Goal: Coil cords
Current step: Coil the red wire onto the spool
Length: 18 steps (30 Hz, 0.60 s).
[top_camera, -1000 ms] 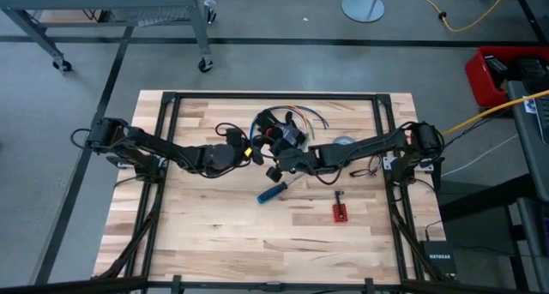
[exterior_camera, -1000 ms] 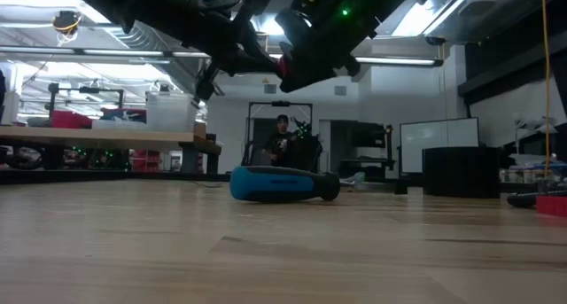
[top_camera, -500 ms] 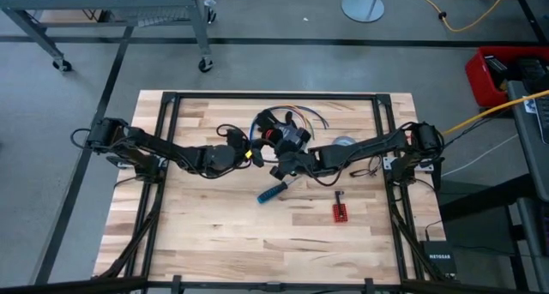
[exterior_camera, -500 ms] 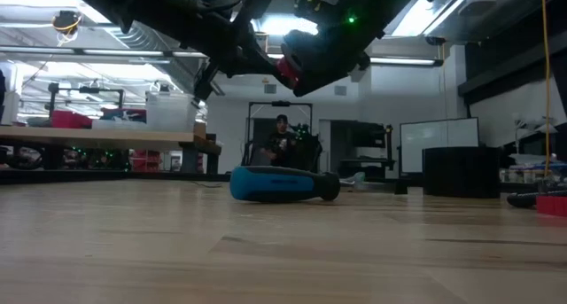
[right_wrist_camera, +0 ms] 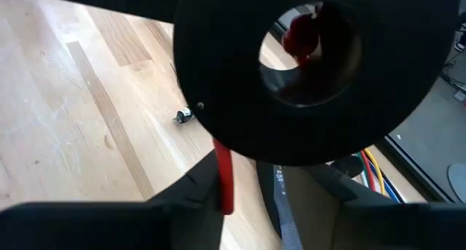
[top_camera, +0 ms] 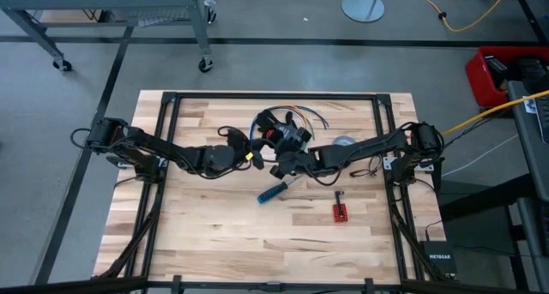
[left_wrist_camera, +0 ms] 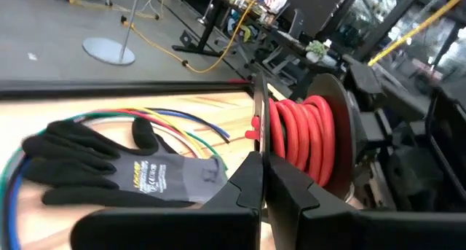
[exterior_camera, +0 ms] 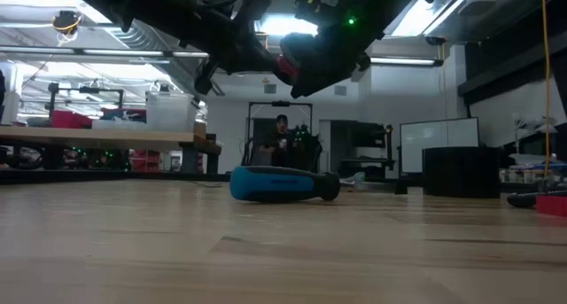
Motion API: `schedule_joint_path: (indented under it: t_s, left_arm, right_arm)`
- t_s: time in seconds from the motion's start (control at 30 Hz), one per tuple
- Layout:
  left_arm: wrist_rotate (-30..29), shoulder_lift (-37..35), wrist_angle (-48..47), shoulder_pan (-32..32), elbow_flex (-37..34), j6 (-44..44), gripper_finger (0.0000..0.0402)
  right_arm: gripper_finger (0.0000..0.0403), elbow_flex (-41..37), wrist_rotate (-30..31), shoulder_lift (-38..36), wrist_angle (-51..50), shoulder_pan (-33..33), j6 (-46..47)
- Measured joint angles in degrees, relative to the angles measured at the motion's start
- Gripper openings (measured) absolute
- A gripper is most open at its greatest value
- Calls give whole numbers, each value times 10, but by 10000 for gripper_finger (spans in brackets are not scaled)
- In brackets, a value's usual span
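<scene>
The left gripper (left_wrist_camera: 261, 195) had its fingers pressed together, apparently pinching the rim of the black spool just ahead of it, where the red cord was wound in neat turns. The right gripper (top_camera: 287, 161) was partly open beside that spool, clear of the table (top_camera: 206, 234) directly opposite the left gripper. Most of the red cord looked coiled already; a short tail (right_wrist_camera: 223, 178) hung free below the spool. Loose colored wires (left_wrist_camera: 182, 126) and a black glove (left_wrist_camera: 109, 170) lay just beyond the left gripper, uncoiled. A blue screwdriver (top_camera: 274, 191) sat below the grippers; open tabletop lay nearer the front edge.
</scene>
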Motion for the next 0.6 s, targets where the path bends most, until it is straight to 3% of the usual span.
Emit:
schedule_joint_path:
  t_s: [0.17, 0.6]
  left_arm:
    - [-15, 0, -1, 0, 0, 59, 0]
    - [-55, 0, -4, 2, 0, 185, 0]
  right_arm:
    - [158, 0, 0, 0, -13, 0, 1]
    - [159, 0, 1, 0, -126, 0, 2]
